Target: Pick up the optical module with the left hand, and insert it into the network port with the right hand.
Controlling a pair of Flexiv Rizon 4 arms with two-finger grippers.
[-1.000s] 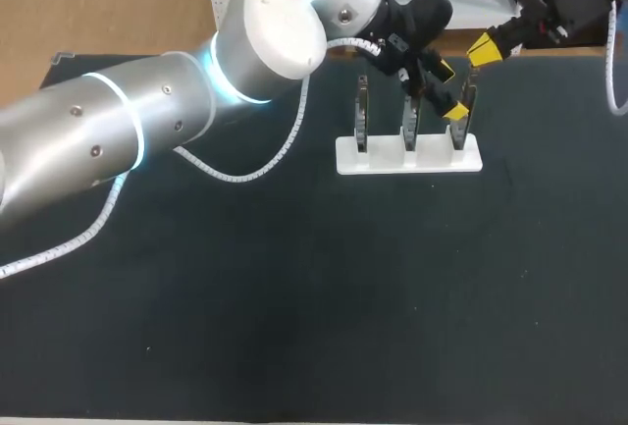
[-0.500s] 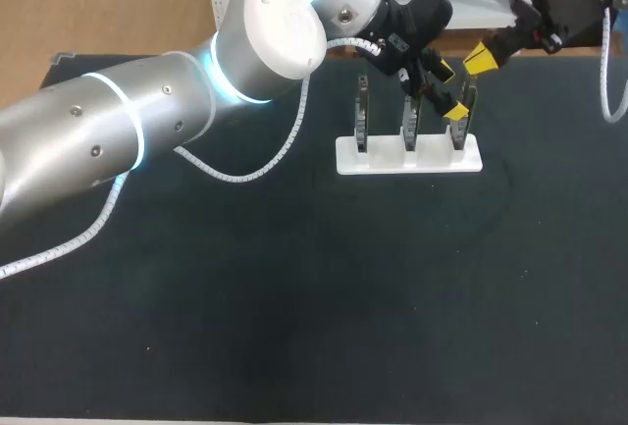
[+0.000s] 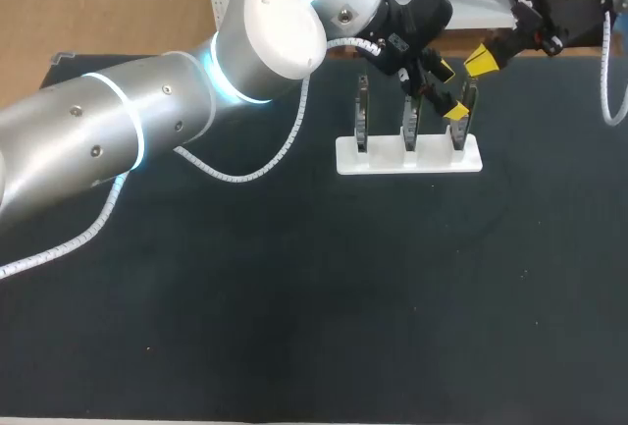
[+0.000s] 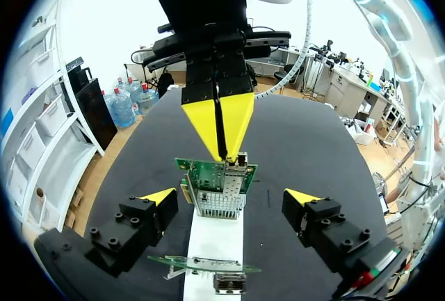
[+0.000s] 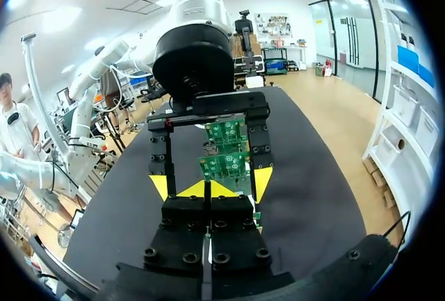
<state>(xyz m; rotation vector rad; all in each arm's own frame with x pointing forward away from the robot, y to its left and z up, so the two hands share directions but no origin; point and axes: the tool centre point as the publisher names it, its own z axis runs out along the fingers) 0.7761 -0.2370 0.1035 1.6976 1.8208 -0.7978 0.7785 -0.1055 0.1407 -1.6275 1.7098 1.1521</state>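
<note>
Three small green circuit boards stand upright in a white stand [image 3: 409, 154]. My left gripper [image 3: 450, 90] is open around the rightmost board [image 4: 217, 176], one yellow tip on each side and neither touching it. That board carries a metal port cage [image 4: 218, 202]. My right gripper [image 3: 479, 59] is shut just beyond that board, its yellow tips [image 4: 217, 117] pointing down at the board's top edge. In the right wrist view the right gripper [image 5: 206, 188] faces the left gripper's black fingers [image 5: 259, 149]. I cannot pick out a separate optical module in any view.
The white stand [image 4: 215, 240] sits at the far middle of the dark table mat [image 3: 324, 297]. A nearer board [image 4: 206, 265] with its own port lies under my left gripper. My thick left arm [image 3: 147, 121] crosses the table's left half, trailing a white cable [image 3: 245, 172].
My right gripper has shifted slightly left and down toward the rightmost board. The left arm and the stand have not moved.
</note>
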